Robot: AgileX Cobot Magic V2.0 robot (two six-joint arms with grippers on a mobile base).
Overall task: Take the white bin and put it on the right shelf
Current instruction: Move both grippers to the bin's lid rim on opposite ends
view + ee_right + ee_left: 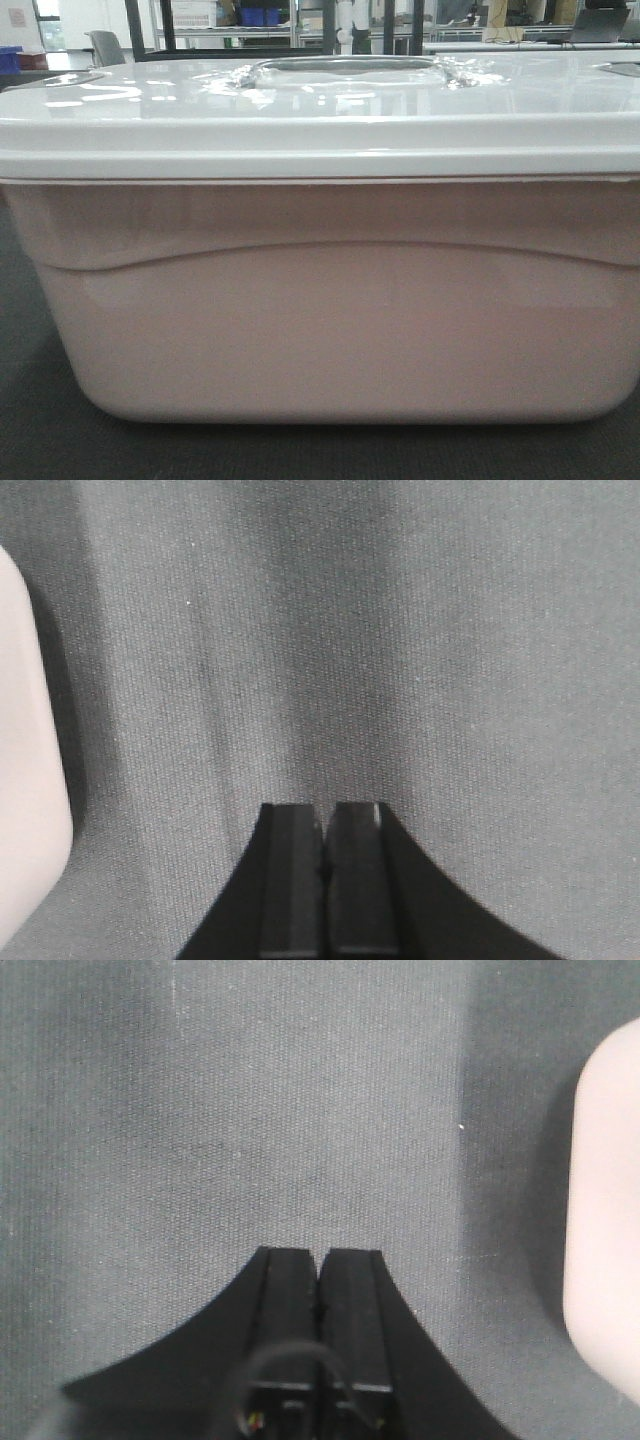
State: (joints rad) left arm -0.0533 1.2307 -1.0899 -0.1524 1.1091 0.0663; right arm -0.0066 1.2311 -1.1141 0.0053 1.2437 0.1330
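The left hand (pixel 320 1260), fingers pressed together, hangs over grey carpet (pixel 250 1110), the white bin (pixel 605 1230) beside it.

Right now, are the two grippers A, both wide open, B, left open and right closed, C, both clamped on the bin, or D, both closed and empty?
D: the left gripper and right gripper each show fingers pressed together over bare carpet, with the white bin off to one side, untouched.

A dark grey, finely woven carpet-like surface (pixel 40 445) carries one thing directly, a large off-white, pink-tinged plastic tub (pixel 330 330) with rounded corners and glossy white lid (pixel 150 100), and shows in front of the tub and at either side.
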